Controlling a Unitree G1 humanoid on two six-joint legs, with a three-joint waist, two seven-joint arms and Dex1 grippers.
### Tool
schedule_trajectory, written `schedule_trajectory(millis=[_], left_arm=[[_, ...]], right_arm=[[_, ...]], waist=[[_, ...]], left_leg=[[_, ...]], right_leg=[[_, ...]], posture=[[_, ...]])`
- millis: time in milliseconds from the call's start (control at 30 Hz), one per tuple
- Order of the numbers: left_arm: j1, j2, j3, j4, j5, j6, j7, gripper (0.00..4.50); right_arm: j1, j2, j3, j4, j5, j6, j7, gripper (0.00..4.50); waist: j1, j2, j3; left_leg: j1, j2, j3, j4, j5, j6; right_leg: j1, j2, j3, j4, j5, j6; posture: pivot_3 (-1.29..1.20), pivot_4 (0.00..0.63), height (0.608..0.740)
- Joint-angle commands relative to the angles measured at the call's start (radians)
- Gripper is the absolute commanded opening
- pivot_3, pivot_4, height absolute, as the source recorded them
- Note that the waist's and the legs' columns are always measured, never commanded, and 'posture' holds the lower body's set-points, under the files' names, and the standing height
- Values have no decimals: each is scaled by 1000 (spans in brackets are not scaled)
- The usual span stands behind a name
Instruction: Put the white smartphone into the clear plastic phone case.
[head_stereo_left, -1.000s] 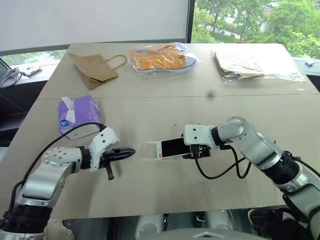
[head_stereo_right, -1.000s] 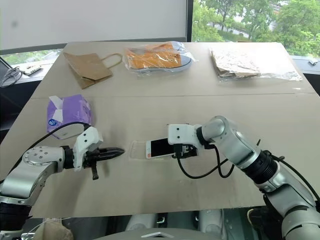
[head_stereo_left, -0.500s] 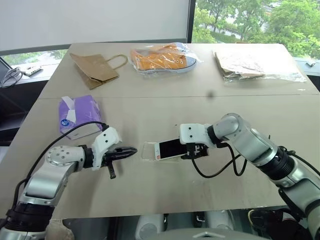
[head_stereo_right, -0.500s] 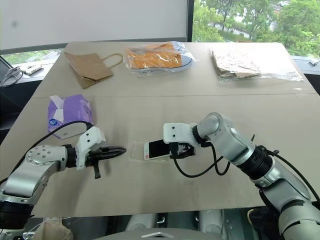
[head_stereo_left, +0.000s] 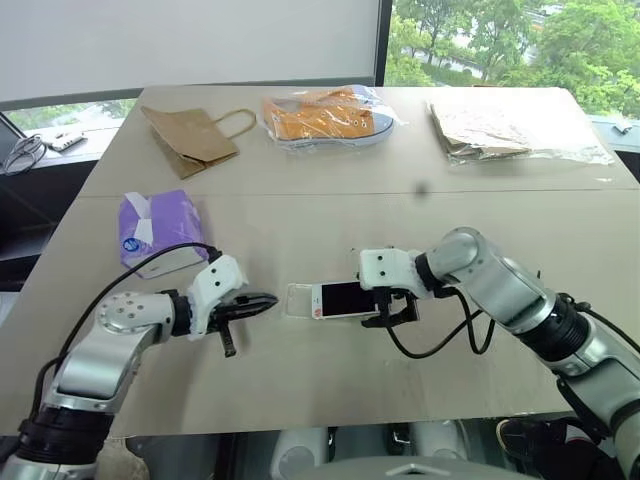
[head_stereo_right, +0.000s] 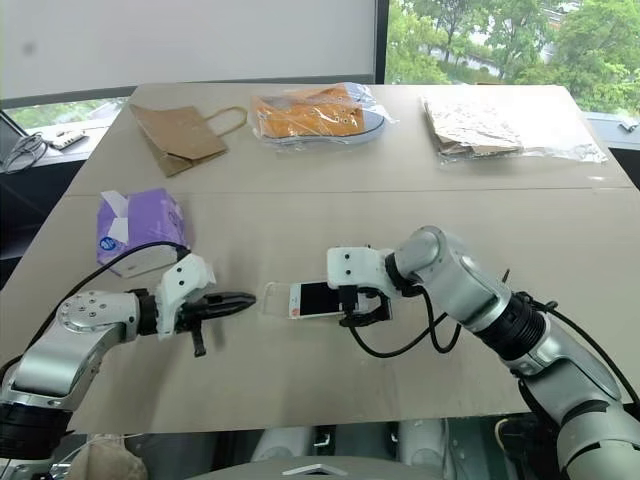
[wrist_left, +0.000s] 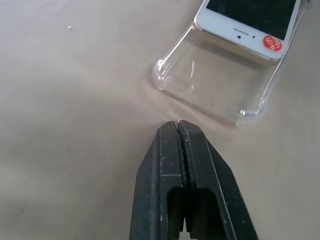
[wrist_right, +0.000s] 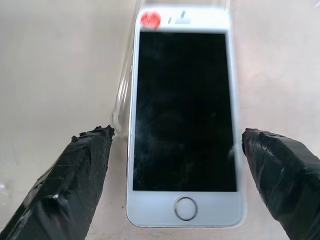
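A white smartphone (head_stereo_left: 343, 299) lies screen up near the desk's (head_stereo_left: 300, 380) front edge, 1 end resting in the clear phone case (wrist_left: 215, 87). The right gripper (wrist_right: 175, 172) straddles the phone's other end, fingers spread wide and clear of it. Just beside the case's open end, the left gripper (wrist_left: 180, 125) points at it, fingers pressed together.

The beige table (head_stereo_left: 300, 215) carries a tissue pack (head_stereo_left: 152, 230), paper bag (head_stereo_left: 190, 135) and phone case (head_stereo_left: 300, 301).
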Motion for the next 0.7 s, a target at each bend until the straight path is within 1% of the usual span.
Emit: schedule_trajectory(millis=[33,167,233,267,400,467,533,633,700], left_arm=[[-1,-4,-6,-55,-5,19,14,0],[5,-6,-7,-50,-4,13,16,0],[7,-7,-7,-42,-2,6,16,0],[9,-9,-7,-39,-2,3,16,0],[15,-13,-8,-34,1,-6,18,0],[23,-15,-8,-34,2,-12,19,0],[31,-14,-8,-34,2,-19,19,0],[45,-14,-9,-36,4,-25,21,0],[51,-16,-13,-39,5,-29,24,0]], right_arm=[[13,-4,-85,-83,60,50,-15,4481],[46,-19,-165,-151,120,114,-44,4481],[67,-21,-205,-166,141,140,-75,3943],[79,-32,-219,-172,151,147,-80,3806],[127,-100,-222,-169,125,115,-116,1930],[147,-132,-213,-159,108,90,-132,810],[159,-148,-211,-154,104,77,-144,75],[187,-184,-185,-135,70,7,-149,75],[198,-184,-178,-126,68,-8,-153,75]], waist=[[-1,0,0],[-2,0,0],[-1,0,0],[-1,0,0],[-1,0,0],[-1,0,0],[-2,0,0],[-1,0,0],[-2,0,0]], left_leg=[[0,0,0,0,0,0],[0,0,0,0,0,0],[0,0,-1,0,0,0],[0,0,-1,0,0,0],[0,0,0,0,0,1],[0,0,0,0,0,1],[0,0,0,0,0,1],[0,0,0,0,0,1],[0,0,0,0,-1,1]], right_leg=[[0,0,0,0,0,0],[0,0,0,0,0,0],[0,0,-1,0,0,0],[0,0,-1,0,0,0],[0,-1,-1,0,0,0],[0,-1,-1,0,-1,-1],[0,-1,-1,0,-2,-3],[0,-1,-1,0,-2,-3],[0,-2,-1,0,-2,-3]], posture=[[0,150,740],[0,150,740],[0,150,740],[0,150,740],[0,150,740],[0,150,740],[0,150,740],[0,150,740],[0,150,740]])
